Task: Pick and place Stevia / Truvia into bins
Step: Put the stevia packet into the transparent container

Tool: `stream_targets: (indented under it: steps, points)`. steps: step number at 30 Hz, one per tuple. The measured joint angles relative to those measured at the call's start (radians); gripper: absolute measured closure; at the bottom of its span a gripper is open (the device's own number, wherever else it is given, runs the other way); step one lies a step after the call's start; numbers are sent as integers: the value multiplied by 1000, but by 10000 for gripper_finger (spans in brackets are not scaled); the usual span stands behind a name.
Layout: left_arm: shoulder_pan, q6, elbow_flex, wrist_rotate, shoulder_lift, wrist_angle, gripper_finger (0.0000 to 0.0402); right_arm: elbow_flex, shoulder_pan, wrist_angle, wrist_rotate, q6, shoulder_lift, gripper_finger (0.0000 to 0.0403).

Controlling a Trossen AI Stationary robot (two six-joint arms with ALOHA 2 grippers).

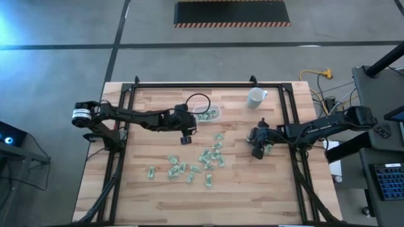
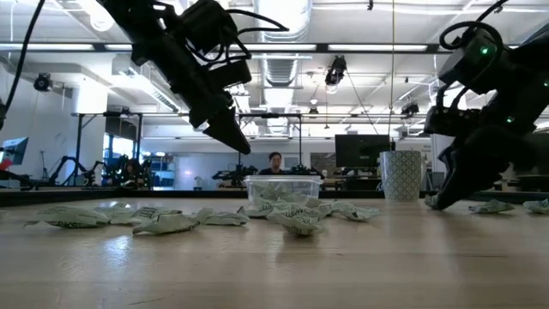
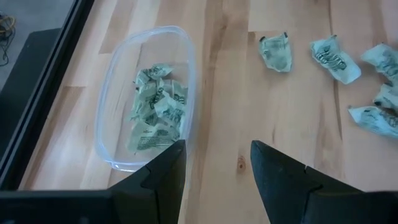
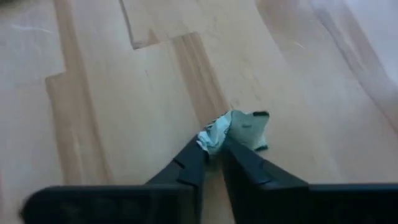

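Many small green-and-white packets (image 1: pixel 202 161) lie scattered over the middle of the wooden table. Several more lie inside the clear shallow container (image 3: pixel 186 68) toward the far edge (image 1: pixel 218 108). My left gripper (image 3: pixel 217 158) is open and empty. It hangs above bare wood just on the near side of the container (image 2: pixel 240 142). My right gripper (image 4: pixel 213 149) is down at the table on the right (image 1: pixel 257 151), shut on one packet (image 4: pixel 245 129) that lies apart from the rest. My right gripper pinches the packet by its crumpled end (image 4: pixel 212 134), between the free ends of the two fingers (image 4: pixel 193 163). It comes slanting down from the table's right side, fingertips at the tabletop (image 2: pixel 436 202). The packet's other end (image 4: pixel 255 127) sticks out beyond the fingertips, low over the wood.
A white cup (image 1: pixel 256 96) stands near the far edge, to the right of the container. A black frame rail (image 1: pixel 208 84) runs round the table. Bare wood lies along the near edge (image 1: pixel 208 205). People and desks show in the room beyond (image 2: pixel 274 161).
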Motion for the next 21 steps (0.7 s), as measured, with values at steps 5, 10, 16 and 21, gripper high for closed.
stream_targets:
  steps: [5,10,16,21]
  points:
    - [-33,3,1,1,-32,-7,237,43,0,2,-5,-61,-2,390]
    - [-71,2,-2,0,-84,-9,237,114,-1,47,-4,-177,8,390]
    - [-144,-4,-17,60,-128,-34,237,200,-14,309,-1,-450,73,390]
    - [-209,-70,-17,77,-142,-114,237,337,-87,363,-1,-525,215,390]
